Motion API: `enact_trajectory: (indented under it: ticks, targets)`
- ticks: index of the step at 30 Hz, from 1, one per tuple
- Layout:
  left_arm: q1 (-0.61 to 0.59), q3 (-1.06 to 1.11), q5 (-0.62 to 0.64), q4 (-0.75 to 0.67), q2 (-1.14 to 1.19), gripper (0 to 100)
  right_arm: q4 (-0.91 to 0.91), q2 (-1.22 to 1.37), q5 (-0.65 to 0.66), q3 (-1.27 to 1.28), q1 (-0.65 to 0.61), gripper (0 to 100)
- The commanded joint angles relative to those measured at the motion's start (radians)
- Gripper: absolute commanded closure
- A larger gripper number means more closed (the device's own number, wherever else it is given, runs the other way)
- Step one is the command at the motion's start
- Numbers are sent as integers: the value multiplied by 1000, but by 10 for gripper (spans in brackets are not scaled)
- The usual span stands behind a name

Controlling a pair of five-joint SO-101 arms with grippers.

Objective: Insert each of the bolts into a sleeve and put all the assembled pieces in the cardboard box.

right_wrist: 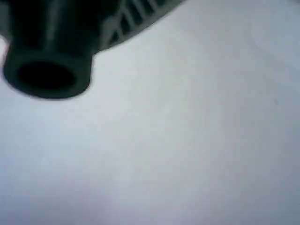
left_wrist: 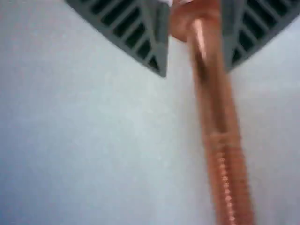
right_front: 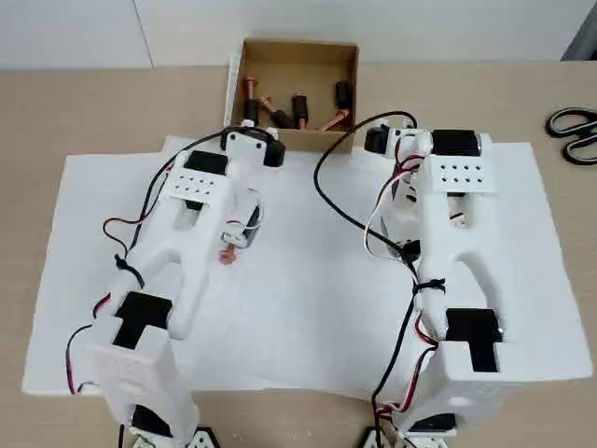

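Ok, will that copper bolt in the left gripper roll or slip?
Likely rigid: the bolt looks like solid metal, straight along its shaft. Its round shaft would probably roll on the white sheet, curving around the wider head. The smooth upper shaft may pivot in the left gripper, pinched near the head.

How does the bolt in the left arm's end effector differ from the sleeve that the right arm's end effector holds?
Colour: the bolt is shiny copper, while the sleeve is black.
Shape: the bolt is a long, thin, solid rod with thread toward its free end; the sleeve is thicker and hollow, with a round open end facing the camera.
Shared: both are round in section and are held over the white sheet.
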Motion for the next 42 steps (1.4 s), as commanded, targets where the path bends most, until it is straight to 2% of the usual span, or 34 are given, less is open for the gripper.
enact_trajectory:
  ticks: [1,16,28,32,36,42]
  targets:
    - [8,-39,5,-12,-6,903,-5,-59,0,-2,-5,995]
    - [-11,41,2,-87,-3,903,-21,-59,0,38,-5,995]
    - [-9,35,5,-92,112,919,-19,-61,0,40,-5,995]
    - [-2,35,5,-86,41,991,-19,-61,0,40,-5,995]
    - [0,35,-11,-55,-78,994,-21,-59,0,40,-5,995]
    - [-8,35,-149,-31,-278,994,-33,-59,0,40,-5,995]
